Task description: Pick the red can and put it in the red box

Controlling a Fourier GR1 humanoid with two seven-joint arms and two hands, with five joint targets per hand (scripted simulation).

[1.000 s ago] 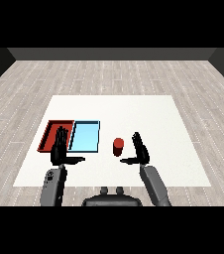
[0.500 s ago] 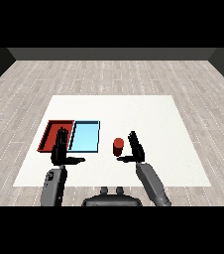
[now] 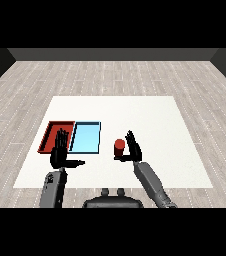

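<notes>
Red can (image 3: 119,148) upright on the table (image 3: 150,120) just right of the blue tray (image 3: 86,138), right hand (image 3: 133,149) open alongside, nothing grasped; left hand (image 3: 60,153) relaxed; curl round mid-can before lifting toward the red tray (image 3: 50,135).

My white table (image 3: 150,112) fills the middle of what I see, set on a floor of pale grey wood planks (image 3: 110,75) that surrounds the table on every side. A light blue tray (image 3: 86,137) lies flat on the table's left half, toward the near edge. Beyond the table, past the planks, a dark wall (image 3: 113,54) closes the far side
</notes>
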